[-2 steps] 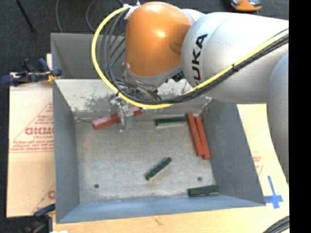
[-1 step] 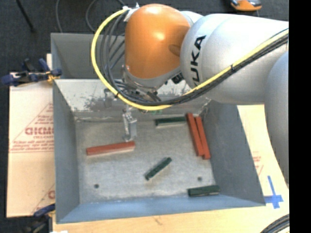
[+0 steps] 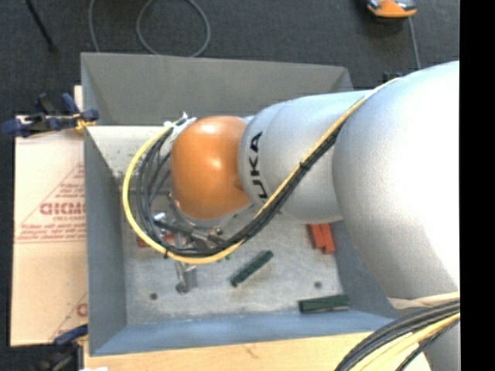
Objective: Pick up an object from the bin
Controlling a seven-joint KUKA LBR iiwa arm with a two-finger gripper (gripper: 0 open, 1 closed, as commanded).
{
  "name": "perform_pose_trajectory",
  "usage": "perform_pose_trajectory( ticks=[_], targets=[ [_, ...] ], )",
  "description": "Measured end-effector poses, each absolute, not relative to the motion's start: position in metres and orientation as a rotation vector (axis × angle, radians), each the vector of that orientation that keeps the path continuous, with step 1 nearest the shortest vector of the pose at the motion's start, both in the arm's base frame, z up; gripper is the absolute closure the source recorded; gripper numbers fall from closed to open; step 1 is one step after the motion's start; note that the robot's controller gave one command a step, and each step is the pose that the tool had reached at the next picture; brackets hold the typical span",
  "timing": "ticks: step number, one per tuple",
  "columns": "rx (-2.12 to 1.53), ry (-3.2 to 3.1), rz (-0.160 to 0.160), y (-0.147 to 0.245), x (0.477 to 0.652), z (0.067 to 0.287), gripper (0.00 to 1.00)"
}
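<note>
Camera view put the gripper (image 3: 184,280) low over the grey floor of the bin (image 3: 104,230), toward the lower left of the picture. It hung beneath the arm's orange cover (image 3: 205,165) and the loop of cables (image 3: 143,176). Those hid much of it, so you could not tell whether it was open or closed, and nothing showed in its grip. The nearest thing was a dark green stick (image 3: 251,269), lying flat on the floor near the gripper, on the side toward the view's right and not touching it. Its long axis ran on a slant, with the farther end rising toward the upper right. In my judgement that was the relation to mind: you would have needed to shift toward the right and turn the wrist, so the gripper closed across the stick's narrow width rather than along it. Farther out lay a second green stick (image 3: 323,305) by the bottom wall and an orange block (image 3: 321,238) partly under the arm, both well apart from the gripper.
</note>
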State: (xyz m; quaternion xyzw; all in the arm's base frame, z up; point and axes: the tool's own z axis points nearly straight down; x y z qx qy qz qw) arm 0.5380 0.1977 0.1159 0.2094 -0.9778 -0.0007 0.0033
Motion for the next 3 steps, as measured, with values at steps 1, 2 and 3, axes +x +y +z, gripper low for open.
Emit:
perform_pose_trajectory(
  ticks=[1,2,3],
  targets=[
    [0.717,-3.064,0.007,0.129,0.594,0.092,0.00],
    [0.875,-3.028,0.004,0.135,0.652,0.072,0.00],
    [0.868,-3.028,-0.002,0.136,0.650,0.073,1.00]
  ],
)
